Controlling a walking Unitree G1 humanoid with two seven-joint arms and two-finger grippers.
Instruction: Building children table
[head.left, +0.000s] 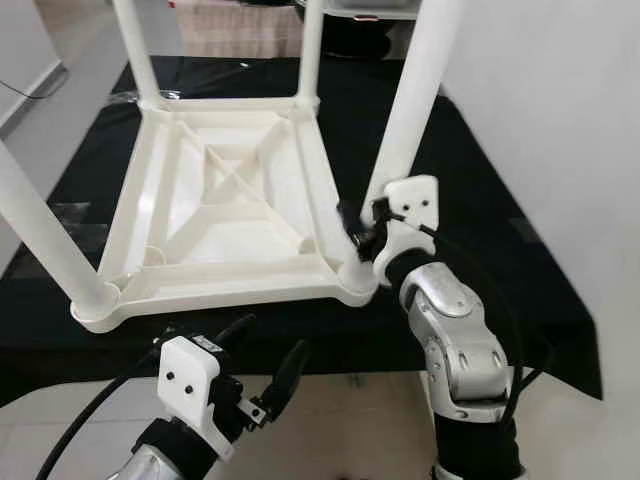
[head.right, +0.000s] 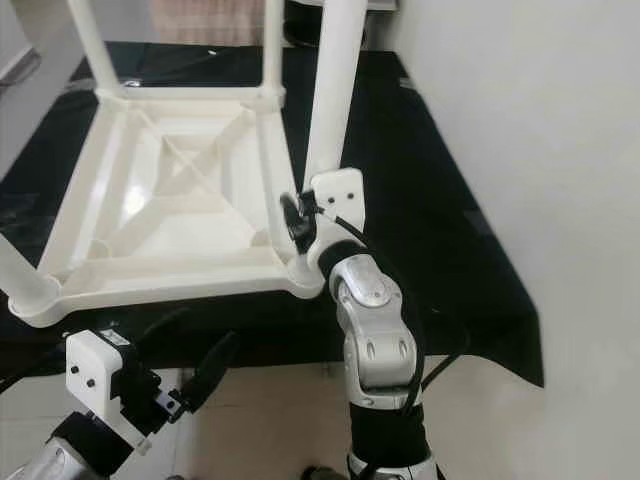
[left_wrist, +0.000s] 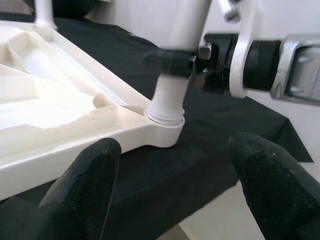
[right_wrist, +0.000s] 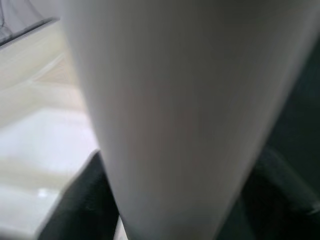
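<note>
The white plastic table top (head.left: 225, 215) lies upside down on a black cloth (head.left: 470, 190), its ribbed underside facing up and four white legs standing up from its corners. The right gripper (head.left: 362, 232) is at the near right corner, its black fingers pinched around the near right leg (head.left: 410, 100) just above the socket where that leg meets the top — in the right wrist view the leg (right_wrist: 175, 110) looms close, with a dark finger on either side of it. The left gripper (head.left: 268, 362) hovers in front of the cloth's near edge, clear of the table, its two fingers (left_wrist: 85, 185) spread wide and holding nothing — they point toward that same corner socket (left_wrist: 165, 120). Beyond the cloth, on the right, stands a white wall (head.left: 560, 120).
</note>
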